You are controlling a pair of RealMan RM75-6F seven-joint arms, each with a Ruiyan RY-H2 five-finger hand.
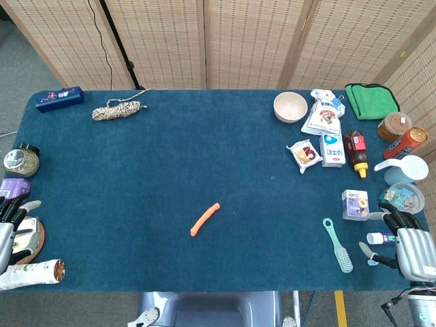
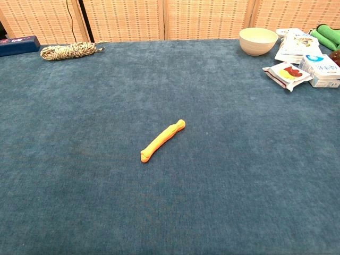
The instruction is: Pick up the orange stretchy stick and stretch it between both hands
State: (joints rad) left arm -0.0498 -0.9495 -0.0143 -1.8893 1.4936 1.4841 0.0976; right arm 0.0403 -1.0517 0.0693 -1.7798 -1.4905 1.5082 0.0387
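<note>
The orange stretchy stick [image 1: 204, 219] lies slantwise near the middle of the blue table, also plain in the chest view [image 2: 162, 140]. Nothing touches it. My left hand [image 1: 12, 228] hovers above the table's left edge, far from the stick, fingers apart and holding nothing. My right hand [image 1: 407, 244] hovers above the right edge, fingers spread and empty, equally far from the stick. Neither hand shows in the chest view.
A rope coil [image 1: 118, 110] and blue box [image 1: 60, 98] lie at the back left. A bowl [image 1: 290, 106], snack packs [image 1: 304, 154], bottles and a green cloth [image 1: 370, 100] crowd the right. A teal brush [image 1: 338, 246] lies by my right hand; a jar [image 1: 21, 161] and tube [image 1: 32, 274] sit by my left.
</note>
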